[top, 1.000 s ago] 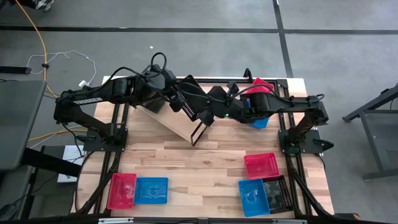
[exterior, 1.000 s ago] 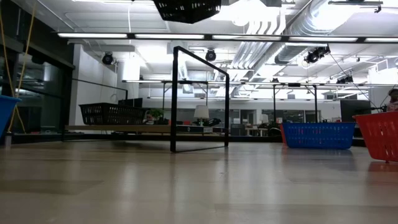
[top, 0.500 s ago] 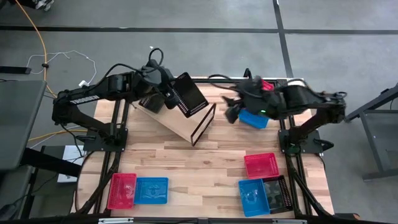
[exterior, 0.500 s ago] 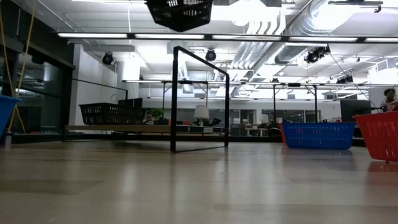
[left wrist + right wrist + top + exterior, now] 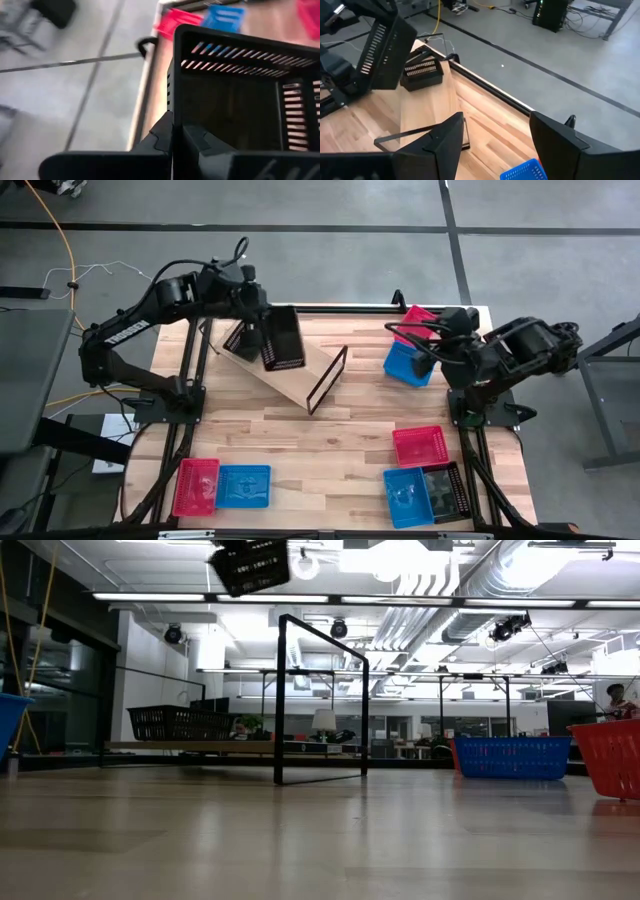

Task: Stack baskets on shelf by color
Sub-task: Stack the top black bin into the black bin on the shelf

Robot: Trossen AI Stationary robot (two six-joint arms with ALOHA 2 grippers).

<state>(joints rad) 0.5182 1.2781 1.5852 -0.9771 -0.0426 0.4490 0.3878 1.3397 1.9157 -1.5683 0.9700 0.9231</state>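
Note:
My left gripper (image 5: 258,330) is shut on a black basket (image 5: 282,338), held high over the far-left part of the shelf (image 5: 290,375). The shelf is a flat light-wood board with a black frame (image 5: 328,378) at its end. The held basket shows at the top of the low view (image 5: 250,565). Another black basket (image 5: 422,75) rests bottom-down on the shelf's far-left end. My right gripper (image 5: 497,125) is open and empty at the table's far right, above a blue basket (image 5: 405,365) and a red basket (image 5: 415,315). My left gripper pinches one side wall of the black basket at its rim (image 5: 173,107), one finger (image 5: 160,137) outside the wall and one finger (image 5: 200,142) inside. The basket is lifted clear, well above the shelf, and is tilted.
A red basket (image 5: 196,486) and a blue basket (image 5: 243,486) lie at the near left. A red basket (image 5: 420,446), a blue basket (image 5: 408,496) and a black basket (image 5: 447,492) lie at the near right. Bare tabletop lies between them and the shelf.
My left gripper has carried the black basket from over the shelf's framed end toward the table's far-left corner, and the basket has turned about. My right gripper has drawn back from the middle toward the table's right edge, over the blue basket.

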